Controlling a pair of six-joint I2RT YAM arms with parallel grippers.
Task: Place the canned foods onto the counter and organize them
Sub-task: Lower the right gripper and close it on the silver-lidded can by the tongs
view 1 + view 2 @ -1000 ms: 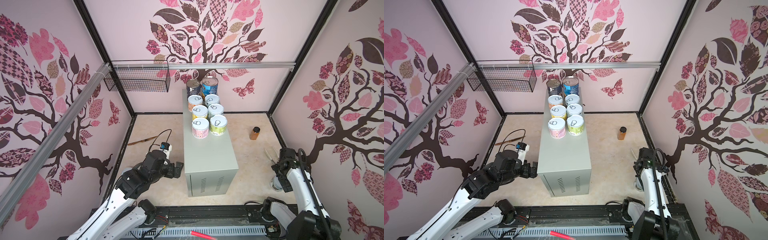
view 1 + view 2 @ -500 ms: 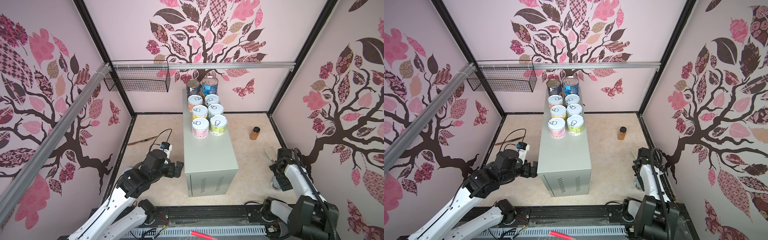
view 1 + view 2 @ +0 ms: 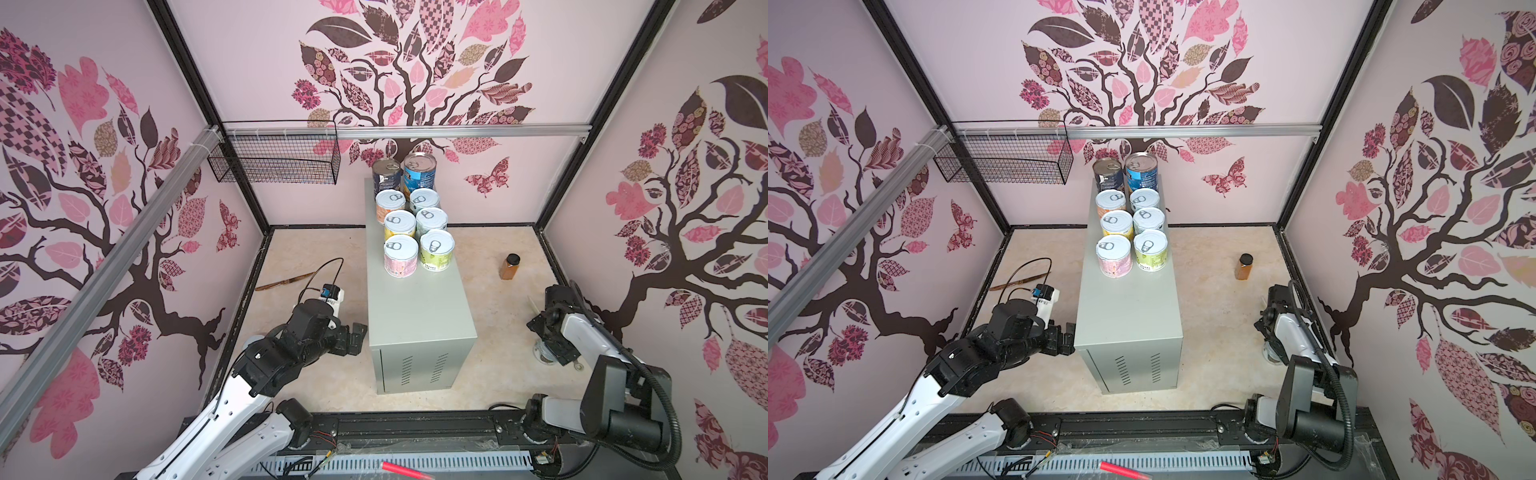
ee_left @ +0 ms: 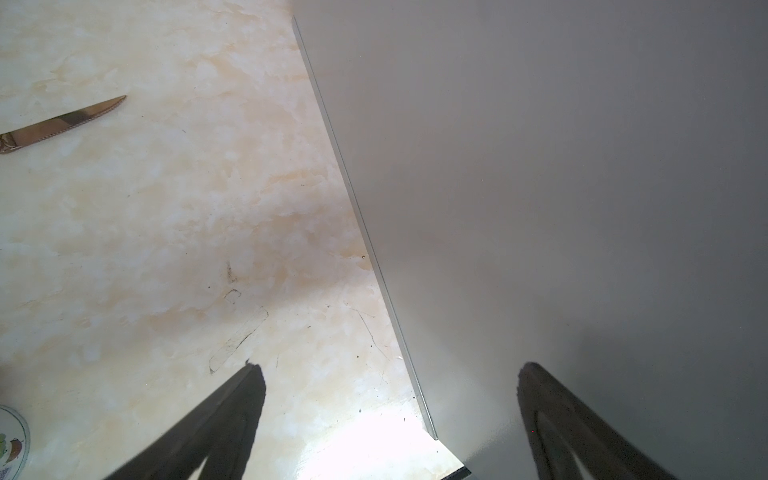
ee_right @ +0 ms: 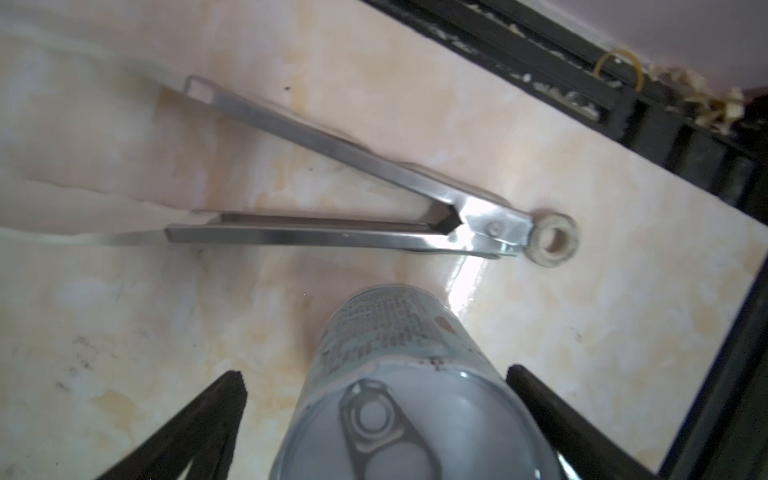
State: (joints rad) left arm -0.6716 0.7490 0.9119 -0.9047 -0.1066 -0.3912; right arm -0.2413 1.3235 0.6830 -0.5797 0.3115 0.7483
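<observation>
The right pincer (image 5: 376, 372), spread wide, flanks a short pale-blue tin with white pull-tab lid (image 5: 395, 332), upright on the beige marbled floor (image 5: 124, 332) beside steel tongs (image 5: 291, 237). The left pincer (image 4: 390, 365), spread and empty, hangs just beside the tall light-grey metal bench (image 3: 415, 303); eight tins (image 3: 432, 218) stand paired at its far end.

No text readable. Pale-blue can (image 5: 395, 332) in right wrist view: fine print on side, blurred, illegible. Cans (image 3: 400, 251) at 12 o'clock end of cabinet (image 3: 415, 307) top: label print too small.
</observation>
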